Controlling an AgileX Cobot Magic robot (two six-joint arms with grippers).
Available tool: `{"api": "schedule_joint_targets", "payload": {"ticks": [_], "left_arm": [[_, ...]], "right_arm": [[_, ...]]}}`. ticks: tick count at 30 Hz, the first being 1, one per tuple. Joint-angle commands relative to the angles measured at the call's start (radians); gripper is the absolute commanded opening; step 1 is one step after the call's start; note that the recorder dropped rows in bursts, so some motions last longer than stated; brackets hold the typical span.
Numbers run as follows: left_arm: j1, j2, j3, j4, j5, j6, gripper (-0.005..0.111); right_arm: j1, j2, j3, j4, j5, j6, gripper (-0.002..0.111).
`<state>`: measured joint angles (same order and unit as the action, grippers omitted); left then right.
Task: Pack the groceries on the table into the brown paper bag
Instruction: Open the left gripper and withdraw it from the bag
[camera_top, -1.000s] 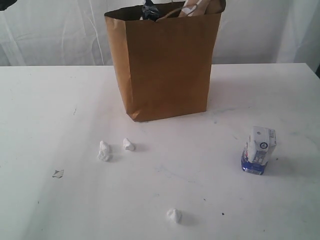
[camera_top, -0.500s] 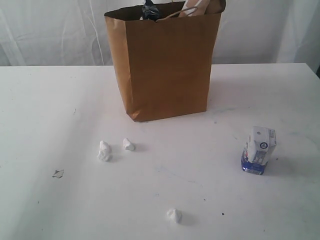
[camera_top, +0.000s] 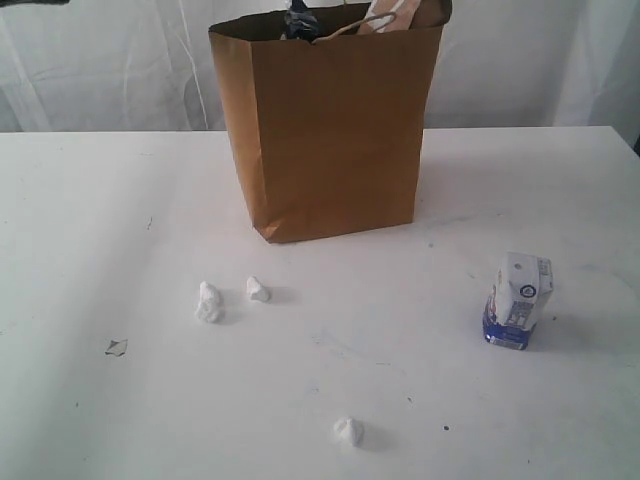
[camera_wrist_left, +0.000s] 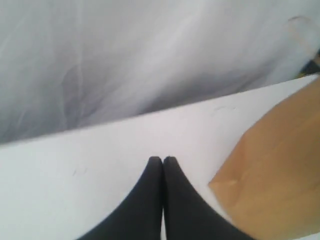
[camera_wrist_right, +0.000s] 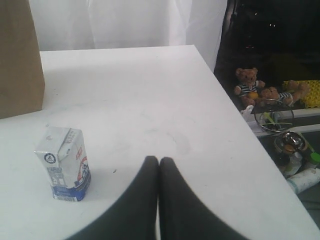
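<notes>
The small white-and-blue carton (camera_top: 517, 300) stands upright on the white table (camera_top: 100, 200), well to the right of the tall brown kraft-paper bag (camera_top: 330, 130) and nearer the front edge. The right wrist view shows its printing best (camera_wrist_right: 63, 162). There is a round black emblem on the white side panel, a block of fine print under it, a touch of red on the adjoining face and a blue band round the base. None of the lettering can be read, and no brand can be made out. The bag's faces are plain, with no print.

The bag's top is close to the upper edge of the exterior view. Only the tips of a dark glossy item (camera_top: 300, 20) and a pale packet (camera_top: 385, 14) show above its rim, and the rest of its contents are hidden.

Three small white crumpled lumps (camera_top: 209, 302) and a tiny grey scrap (camera_top: 116, 347) lie on the table in front of the bag, too small to identify.

The left fingers (camera_wrist_left: 162, 162) are pressed together with nothing between them, above the table beside a corner of the bag (camera_wrist_left: 275, 185). The right fingers (camera_wrist_right: 158, 162) are likewise together and empty, near the carton but apart from it. Off the table's edge sit two brown teddy bears (camera_wrist_right: 247, 82), and the clutter below them is blurred.
</notes>
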<state>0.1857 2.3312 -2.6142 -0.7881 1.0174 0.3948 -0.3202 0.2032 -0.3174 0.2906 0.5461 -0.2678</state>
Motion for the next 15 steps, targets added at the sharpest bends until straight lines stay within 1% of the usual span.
{"api": "schedule_joint_targets", "payload": {"ticks": [1, 3, 6, 9, 11, 15], "left_arm": [[-0.038, -0.051, -0.004, 0.38, 0.125, -0.352, 0.0], [-0.065, -0.061, -0.004, 0.477, 0.165, -0.395, 0.0], [-0.104, -0.081, -0.004, 0.497, 0.194, -0.425, 0.0], [-0.163, -0.109, -0.004, 0.525, 0.194, -0.444, 0.0], [-0.214, -0.131, -0.004, 0.599, 0.194, -0.453, 0.0], [-0.312, -0.176, -0.004, 0.788, 0.182, -0.524, 0.0]], "right_arm": [[0.002, -0.001, 0.005, 0.033, -0.02, 0.005, 0.0], [0.002, -0.001, 0.005, 0.033, -0.02, 0.005, 0.0], [0.002, -0.001, 0.005, 0.033, -0.024, 0.005, 0.0], [0.002, -0.001, 0.005, 0.037, -0.038, 0.005, 0.0], [0.008, -0.008, 0.005, 0.043, -0.048, 0.005, 0.0], [0.027, -0.031, 0.005, 0.048, -0.051, 0.005, 0.0]]}}
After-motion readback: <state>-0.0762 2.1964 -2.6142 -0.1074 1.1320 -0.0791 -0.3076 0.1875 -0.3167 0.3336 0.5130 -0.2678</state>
